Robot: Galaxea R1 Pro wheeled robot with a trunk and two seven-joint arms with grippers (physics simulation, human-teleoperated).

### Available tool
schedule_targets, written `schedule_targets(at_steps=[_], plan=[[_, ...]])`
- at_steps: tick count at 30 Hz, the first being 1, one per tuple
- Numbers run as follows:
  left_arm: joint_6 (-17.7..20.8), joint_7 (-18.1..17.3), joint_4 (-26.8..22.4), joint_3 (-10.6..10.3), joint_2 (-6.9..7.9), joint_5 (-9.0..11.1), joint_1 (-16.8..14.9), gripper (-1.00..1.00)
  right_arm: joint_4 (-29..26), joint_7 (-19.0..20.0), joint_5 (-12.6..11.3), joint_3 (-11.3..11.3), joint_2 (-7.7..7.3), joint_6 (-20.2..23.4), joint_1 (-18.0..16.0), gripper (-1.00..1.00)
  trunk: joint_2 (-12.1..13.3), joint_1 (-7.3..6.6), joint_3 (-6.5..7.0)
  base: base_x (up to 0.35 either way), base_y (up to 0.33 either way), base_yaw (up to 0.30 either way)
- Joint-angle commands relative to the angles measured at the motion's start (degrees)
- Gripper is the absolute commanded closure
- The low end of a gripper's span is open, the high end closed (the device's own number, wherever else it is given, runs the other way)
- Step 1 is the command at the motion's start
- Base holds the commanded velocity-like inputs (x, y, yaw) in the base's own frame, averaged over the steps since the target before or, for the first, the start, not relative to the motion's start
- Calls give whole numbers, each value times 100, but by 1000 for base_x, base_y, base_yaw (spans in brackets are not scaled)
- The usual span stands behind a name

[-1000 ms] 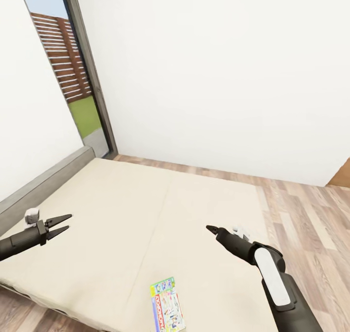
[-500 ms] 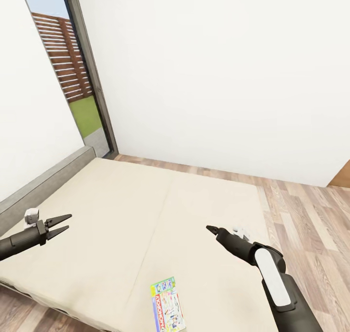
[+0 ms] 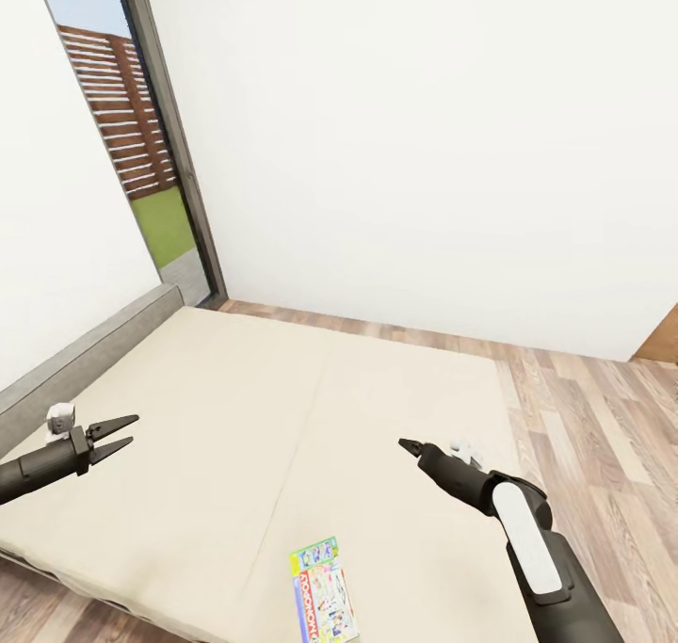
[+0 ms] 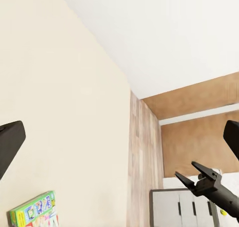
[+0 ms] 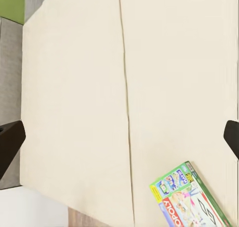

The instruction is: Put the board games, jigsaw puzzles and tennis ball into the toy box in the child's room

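One board game (image 3: 325, 591), a flat green-and-pink "Monopoly" box, lies on the cream bed (image 3: 245, 417) close to its near edge. It also shows in the left wrist view (image 4: 32, 213) and the right wrist view (image 5: 191, 201). My left gripper (image 3: 118, 436) hovers open above the bed's left part, well to the left of the box. My right gripper (image 3: 405, 445) hangs above the bed's right half, beyond and to the right of the box. In the left wrist view the right gripper (image 4: 193, 171) has its fingers spread, holding nothing. The toy box and the table are out of view.
A grey headboard (image 3: 85, 351) runs along the bed's left side. A tall dark-framed window (image 3: 141, 153) stands in the far left corner, next to a bare white wall. Wood-plank floor (image 3: 584, 417) lies right of the bed. A white cabinet (image 4: 179, 209) stands beyond.
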Motion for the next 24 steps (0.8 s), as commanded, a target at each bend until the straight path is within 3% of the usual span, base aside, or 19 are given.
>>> schedule_targets(at_steps=[1,11,15,18,21,24], plan=[[36,-9,1,2,2,13,-4,-100,43,-55,-51,3,6,25,-8,-100,-11,4,-7,0,0,-121],[11,5,1,-43,-20,-11,-4,-100,924,-55,19,16,-100,26,-120,-100,-11,4,3,0,0,-30],[-167,-5,1,-67,-29,-6,-4,-100,1250,-63,24,-20,-146,8,-118,-100,-11,4,3,0,0,-1],[-202,-8,1,-74,-32,-5,-4,-100,1443,-77,39,-17,-272,-17,-77,-100,-11,4,3,0,0,0],[-214,-3,1,-77,-33,-8,-4,-100,1784,-80,152,19,-423,-335,-68,-100,-11,4,4,0,0,0],[-223,1,-9,-83,-39,-17,-4,-100,2341,-73,474,94,-436,-784,-65,-100,-11,4,4,0,0,0]])
